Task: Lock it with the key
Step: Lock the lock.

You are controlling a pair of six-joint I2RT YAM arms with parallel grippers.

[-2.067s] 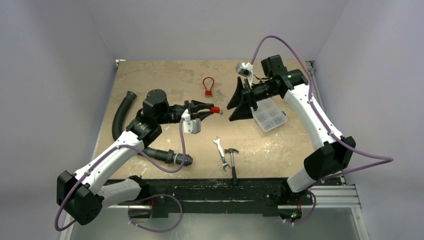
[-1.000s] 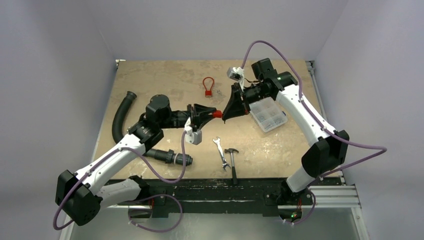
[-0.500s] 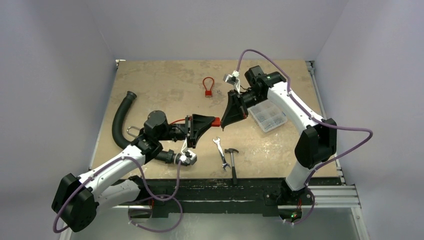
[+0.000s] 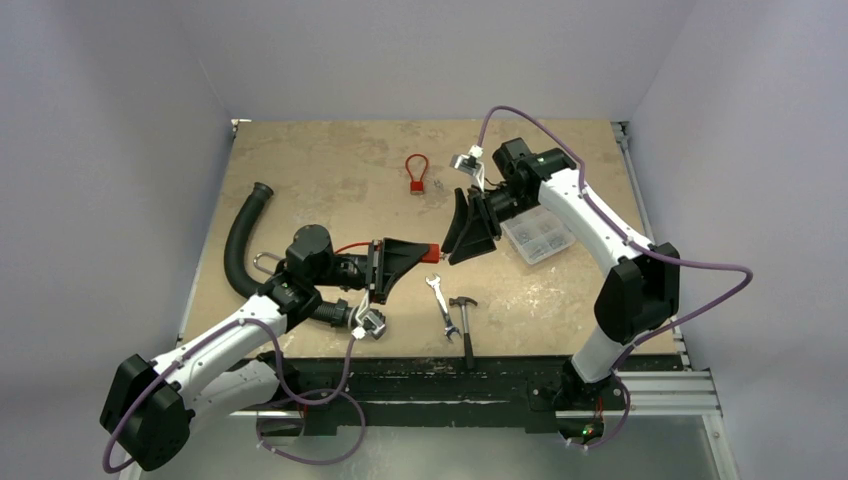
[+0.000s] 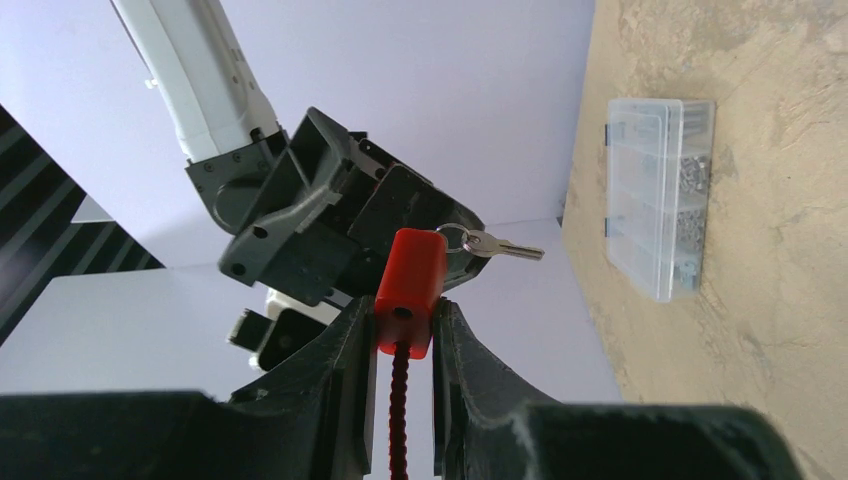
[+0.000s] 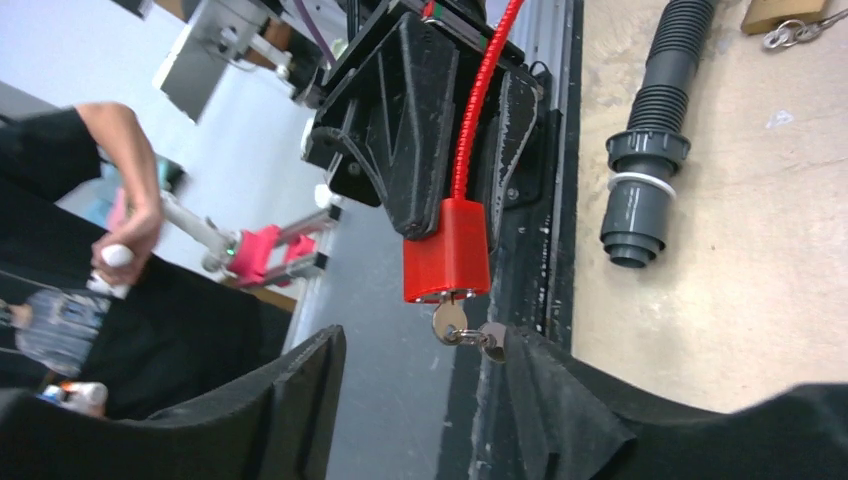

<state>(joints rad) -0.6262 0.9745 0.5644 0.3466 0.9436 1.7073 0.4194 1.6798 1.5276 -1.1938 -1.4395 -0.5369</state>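
Left gripper (image 5: pixel 402 312): pressed together on the small red block-shaped plastic padlock (image 5: pixel 410 272), with a black finger (image 5: pixel 352 345) flat against each side face. Grips low on the body, leaving the outer half clear of the fingertips. Holds it up off the beige speckled table (image 4: pixel 300 160), roughly over the middle. Red ribbed cable shackle (image 5: pixel 400 400) running back from the lock between the fingers toward the wrist.

At the lock's free end, a small silver key (image 6: pixel 449 320) seated in the keyhole, only its head showing. Hooked through that head, a wire ring carrying a second silver key (image 5: pixel 503 246).

Right gripper (image 6: pixel 425 345): spread wide, holding nothing, facing the keyed end of the lock. In the right wrist view, key head and ring hanging in the gap between its two black fingers (image 6: pixel 285 410). Ring just beside the inner edge of one finger; contact impossible to judge. Seen from above, tips of both grippers nearly meeting, with the lock between them.

Any marking on lock or keys too small to read.

Lying on the table: another red cable padlock (image 4: pixel 415 175) toward the far edge; a clear plastic compartment box (image 4: pixel 545 238) of small metal parts just beside the right gripper; a silver open-ended wrench (image 4: pixel 438 300) and a small hammer (image 4: pixel 465 322) side by side near the front; a black corrugated hose (image 4: pixel 238 240) curving along the left side; a grey ribbed pipe fitting (image 6: pixel 648 190) under the left arm.
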